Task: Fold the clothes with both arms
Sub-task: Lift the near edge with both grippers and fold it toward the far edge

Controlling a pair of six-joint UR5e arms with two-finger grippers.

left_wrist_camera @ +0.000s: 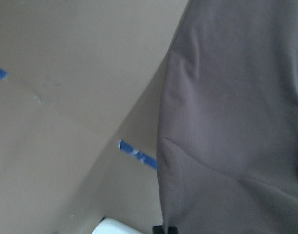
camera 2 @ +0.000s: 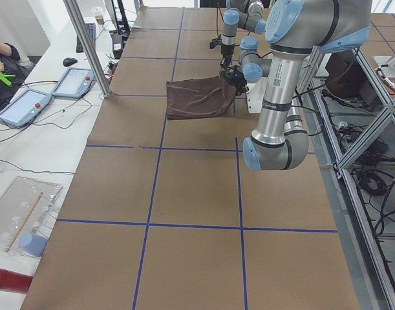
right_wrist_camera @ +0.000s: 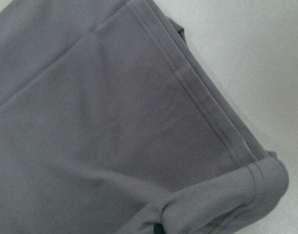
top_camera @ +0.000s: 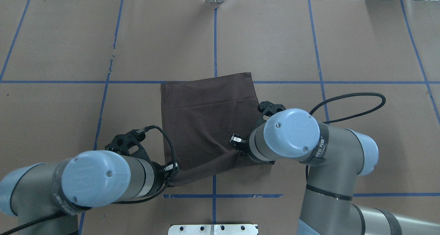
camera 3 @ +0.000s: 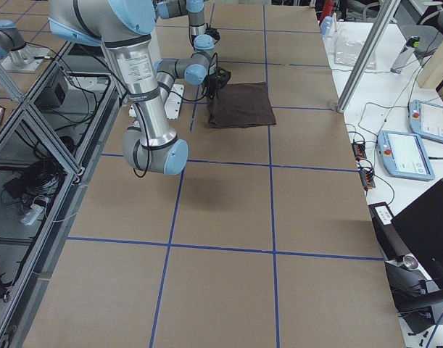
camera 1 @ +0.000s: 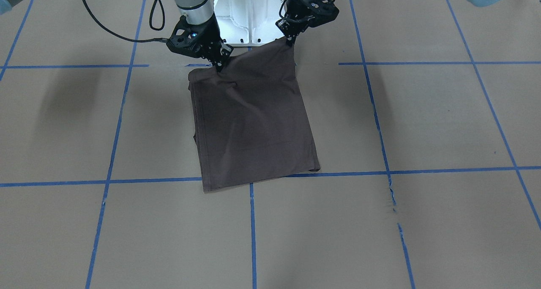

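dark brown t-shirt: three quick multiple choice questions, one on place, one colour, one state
1. Which edge of the dark brown cloth T-shirt do the black left gripper and right gripper hold? A far edge B edge nearest the robot's base C none
2. The tape lines on the brown paper table are: A blue B red C yellow
3. The T-shirt is: A spread, sleeves out B balled up C folded into a rough rectangle
Answers: 1 B, both pinch it beside the white base; 2 A, blue grid; 3 C, stacked hems at one side.
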